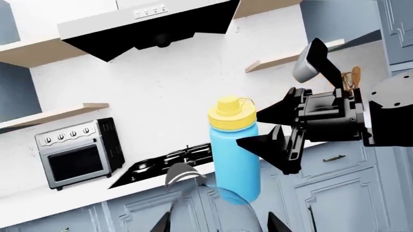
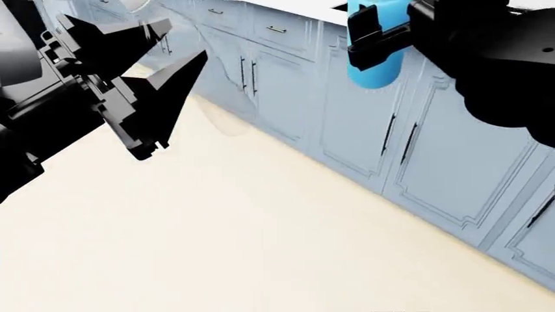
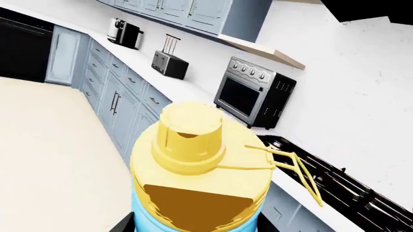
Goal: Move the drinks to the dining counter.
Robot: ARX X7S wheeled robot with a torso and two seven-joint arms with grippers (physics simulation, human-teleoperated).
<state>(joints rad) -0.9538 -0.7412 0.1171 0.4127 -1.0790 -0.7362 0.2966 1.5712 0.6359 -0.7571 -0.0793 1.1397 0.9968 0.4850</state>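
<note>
The sky-blue flask [image 1: 234, 159] with its yellow lid [image 3: 191, 140] hangs upright in the air in front of the cabinets. My right gripper [image 1: 263, 130] is shut on its body, with black fingers on both sides [image 3: 193, 224]. In the head view the flask [image 2: 377, 62] shows at the top, in the right gripper [image 2: 364, 36]. The clear bottle [image 1: 223, 205] lies between the fingertips of my left gripper [image 1: 219, 224], which is shut on it. The left gripper [image 2: 186, 42] is held off the floor at the head view's left. The dining counter is out of view.
A white worktop with a black hob [image 1: 164, 162] and a steel toaster oven [image 1: 77, 152] runs along the wall under a range hood [image 1: 148, 29]. Blue-grey cabinet doors [image 2: 347, 130] stand close ahead. Beige floor [image 2: 217, 247] lies below. A toaster [image 3: 169, 64] sits farther along.
</note>
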